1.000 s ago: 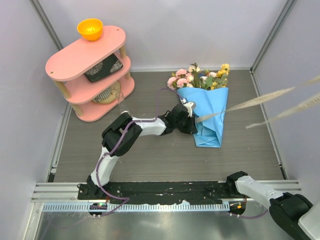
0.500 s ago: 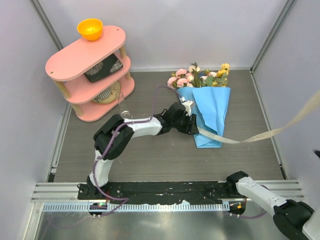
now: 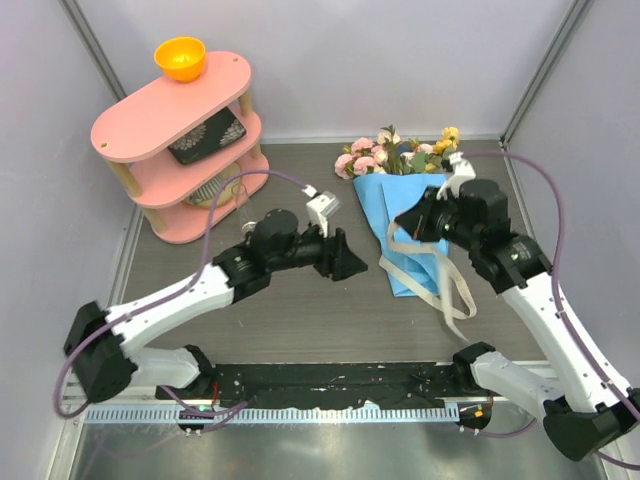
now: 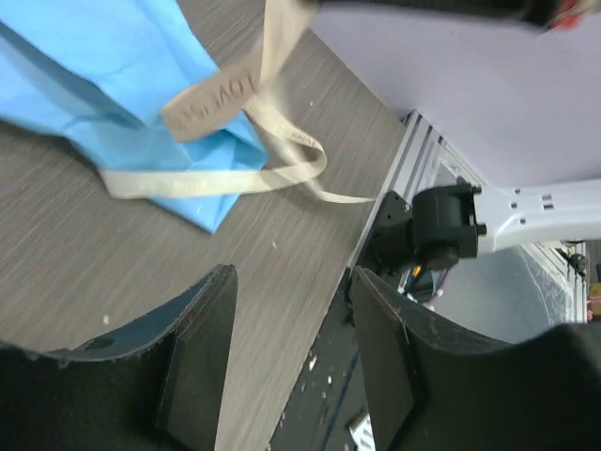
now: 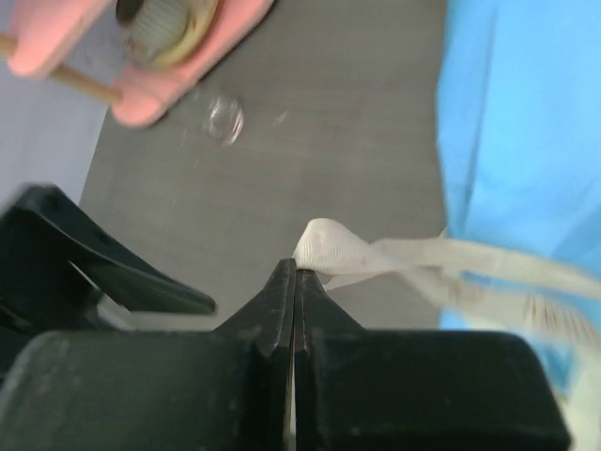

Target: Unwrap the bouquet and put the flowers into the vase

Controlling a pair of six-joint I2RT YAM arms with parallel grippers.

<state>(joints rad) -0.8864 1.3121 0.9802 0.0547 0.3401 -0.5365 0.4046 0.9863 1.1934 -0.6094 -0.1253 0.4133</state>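
Right gripper (image 5: 294, 271) pinches the cream ribbon (image 5: 331, 246) above the bouquet (image 3: 378, 205); left gripper (image 4: 291, 280) gapes empty beside it. Trailing loops could snag and drag the bouquet.

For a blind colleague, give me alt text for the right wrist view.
The right gripper, shut, pinches a cream ribbon that trails right across the bouquet's blue paper. A small clear vase sits near a pink shelf.

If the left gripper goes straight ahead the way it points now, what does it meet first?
Most likely the loose cream ribbon lying by the narrow end of the blue paper cone. The open left gripper points toward it; how high it would pass is unclear.
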